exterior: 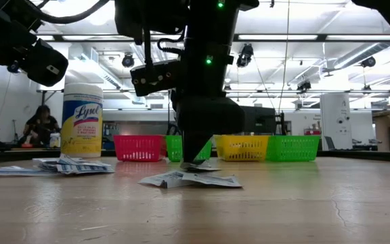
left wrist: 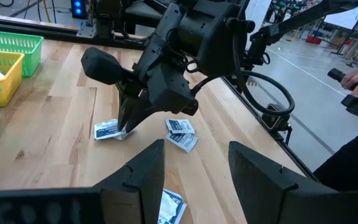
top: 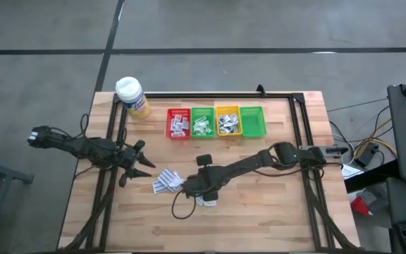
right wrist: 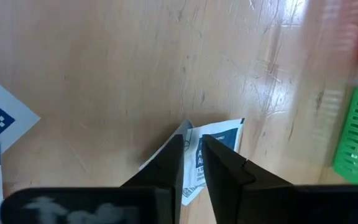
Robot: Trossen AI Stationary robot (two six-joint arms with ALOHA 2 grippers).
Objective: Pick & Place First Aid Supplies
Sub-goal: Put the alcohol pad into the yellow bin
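The right gripper (right wrist: 191, 158) presses tip-down on the wooden table (top: 273, 212), fingers nearly together over a blue-printed sachet (right wrist: 219, 149) lying flat beneath them — apparently pinching up its edge — while the left gripper (left wrist: 194, 168), fingers apart, waits beside the loose sachets (top: 166, 181).

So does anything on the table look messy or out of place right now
Yes: some first aid packets lie loose on the wood, not in the bins. A heap sits by the left gripper, and a few packets lie under the right gripper, jaws nearly closed around one's edge.
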